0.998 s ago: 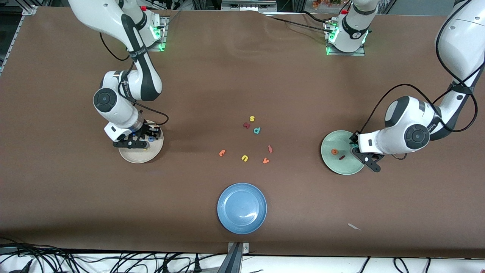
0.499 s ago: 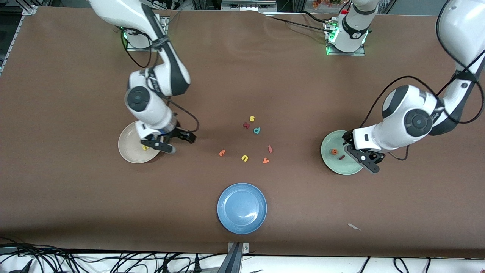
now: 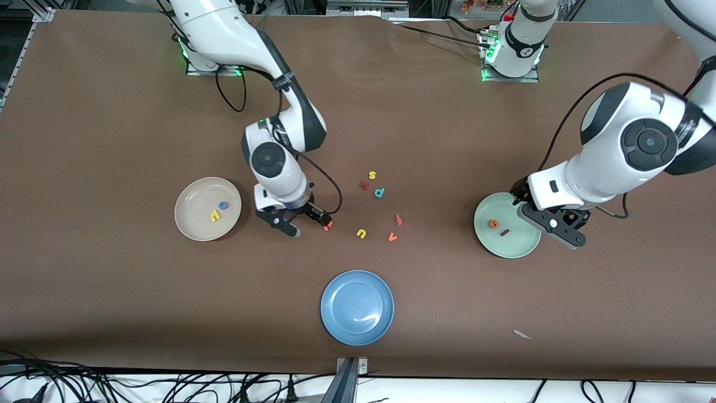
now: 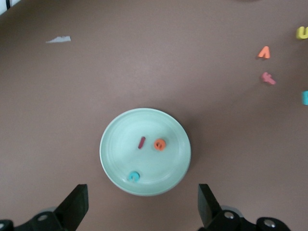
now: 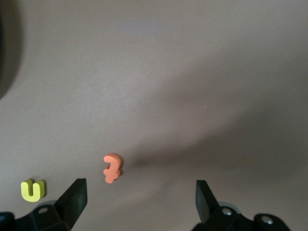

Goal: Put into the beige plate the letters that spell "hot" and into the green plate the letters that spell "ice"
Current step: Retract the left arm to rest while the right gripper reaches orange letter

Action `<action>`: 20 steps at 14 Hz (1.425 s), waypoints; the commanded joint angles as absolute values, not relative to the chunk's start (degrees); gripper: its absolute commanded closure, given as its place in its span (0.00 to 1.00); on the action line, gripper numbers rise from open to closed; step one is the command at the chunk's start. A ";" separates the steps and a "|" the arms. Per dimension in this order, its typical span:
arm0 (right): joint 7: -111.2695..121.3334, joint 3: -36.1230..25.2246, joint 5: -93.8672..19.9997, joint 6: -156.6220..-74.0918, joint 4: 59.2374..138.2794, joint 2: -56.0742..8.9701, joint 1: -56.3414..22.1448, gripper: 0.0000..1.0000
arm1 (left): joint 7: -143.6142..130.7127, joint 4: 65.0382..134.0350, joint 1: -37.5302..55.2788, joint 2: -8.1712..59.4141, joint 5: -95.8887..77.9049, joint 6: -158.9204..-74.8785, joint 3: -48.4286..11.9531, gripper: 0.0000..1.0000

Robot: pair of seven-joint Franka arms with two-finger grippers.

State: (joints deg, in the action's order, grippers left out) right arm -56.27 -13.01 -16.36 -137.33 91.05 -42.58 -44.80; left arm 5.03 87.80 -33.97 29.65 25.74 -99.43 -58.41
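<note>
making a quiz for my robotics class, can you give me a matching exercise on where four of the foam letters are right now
Things:
1. blue "o"
2. teal "c"
3. orange "t"
4. yellow "u"

Places:
A. on the bare table, just under the open right pincer
B. in the green plate
C. in the beige plate
D. on the bare table, between the orange "t" and the orange "v"

Pairs: 1-C, 2-B, 3-A, 4-D

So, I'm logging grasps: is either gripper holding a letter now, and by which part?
Nothing is held: left gripper and right gripper are both open and empty.
</note>
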 commanded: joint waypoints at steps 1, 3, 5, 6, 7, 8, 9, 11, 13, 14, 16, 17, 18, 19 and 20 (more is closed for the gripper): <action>-59.93 -13.45 -17.14 -136.41 84.73 -47.63 -45.96 0.00 | 3.78 81.31 -33.14 27.79 23.47 -89.68 -59.50 0.00; -60.12 -13.45 -17.14 -136.32 83.68 -48.69 -45.97 0.01 | 2.99 81.12 -33.66 25.49 20.49 -87.55 -59.76 0.00; -60.12 -13.45 -17.14 -135.97 82.45 -49.74 -45.97 0.01 | 3.42 80.95 -33.58 23.48 19.43 -86.13 -59.07 0.00; -60.03 -13.45 -17.14 -135.36 81.75 -50.18 -45.97 0.04 | 3.34 80.95 -32.88 22.51 18.81 -86.13 -57.93 0.00; -60.03 -13.45 -17.05 -135.26 81.65 -50.53 -45.88 0.07 | 3.43 80.86 -31.57 22.24 16.89 -86.13 -55.22 0.00; -59.86 -13.45 -17.05 -135.26 81.39 -50.80 -45.88 0.09 | 3.60 80.86 -27.12 20.93 14.87 -86.13 -49.28 0.00; -59.85 -13.45 -17.05 -135.26 81.21 -51.15 -45.79 0.12 | 3.69 80.95 -22.55 18.74 12.33 -86.22 -41.74 0.00; -59.77 -13.45 -17.05 -135.18 80.86 -51.33 -45.53 0.20 | 3.69 81.30 -15.67 15.39 9.06 -87.79 -31.51 0.00; -59.59 -13.45 -17.05 -135.18 80.86 -51.42 -45.35 0.29 | 3.52 82.61 -8.39 11.54 7.92 -92.52 -21.33 0.00; -59.59 -13.45 -17.05 -135.26 80.69 -51.85 -45.26 0.32 | 3.52 84.53 -4.17 9.34 6.34 -94.38 -15.53 0.00; -59.59 -13.45 -17.14 -135.26 79.63 -52.73 -45.26 0.40 | 3.86 87.79 -0.80 5.73 -1.37 -95.36 -7.51 0.00; -59.68 -13.45 -17.14 -135.26 79.54 -52.82 -45.26 0.45 | 4.22 91.46 -0.18 2.32 -2.36 -95.71 -6.34 0.00; -59.76 -13.45 -17.23 -135.18 79.28 -52.82 -45.26 0.49 | 4.39 96.11 0.26 -1.54 -2.11 -98.24 -5.72 0.00; -59.85 -13.45 -17.31 -135.18 79.28 -52.82 -45.35 0.52 | 4.39 99.02 1.22 -3.76 -0.72 -100.61 -4.67 0.00; -59.94 -13.36 -17.31 -135.18 79.28 -52.82 -45.35 0.54 | 4.39 99.23 1.23 -3.78 0.95 -100.98 -4.57 0.00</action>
State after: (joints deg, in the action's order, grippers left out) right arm -59.50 -13.41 -16.36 -135.73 82.14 -50.65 -45.49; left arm 3.80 91.76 -0.57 1.72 -0.24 -97.16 -6.33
